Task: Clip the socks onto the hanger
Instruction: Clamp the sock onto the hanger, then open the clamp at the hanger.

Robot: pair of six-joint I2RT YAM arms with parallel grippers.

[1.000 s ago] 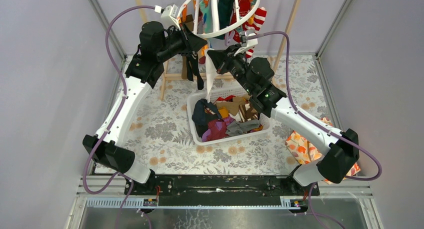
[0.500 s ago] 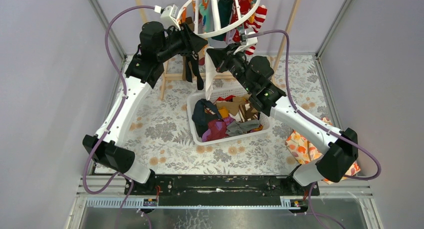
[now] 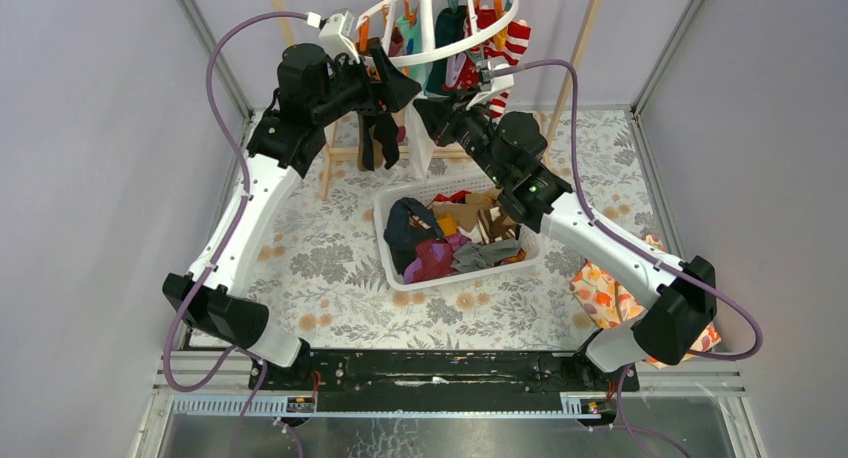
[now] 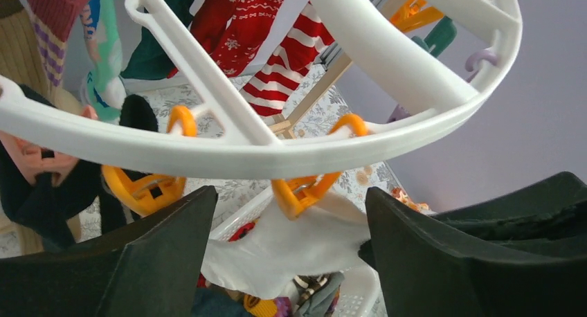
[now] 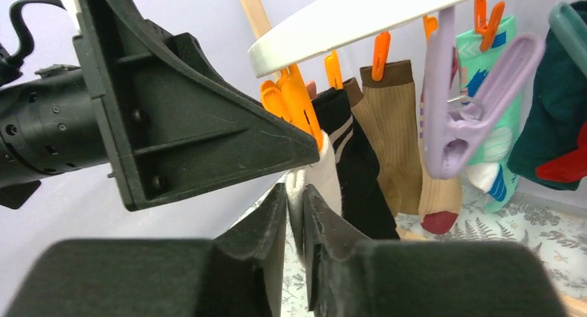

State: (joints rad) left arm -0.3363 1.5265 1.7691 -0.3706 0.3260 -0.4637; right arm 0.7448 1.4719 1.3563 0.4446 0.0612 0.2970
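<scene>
My left end effector (image 4: 289, 192) spread wide astride an orange clip (image 4: 308, 189) under the white hanger ring (image 4: 228, 158), my right end effector (image 5: 295, 196) pinching a white sock (image 4: 277, 251), its top just below that clip, other socks (image 3: 455, 236) in the basket (image 3: 388, 260).

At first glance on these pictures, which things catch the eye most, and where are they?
The big white hanger at the top back, hung with colourful socks, stands out first. Just under it, the right gripper holds up a white sock while the left gripper straddles an orange clip. Below sits a white basket full of socks.
</scene>
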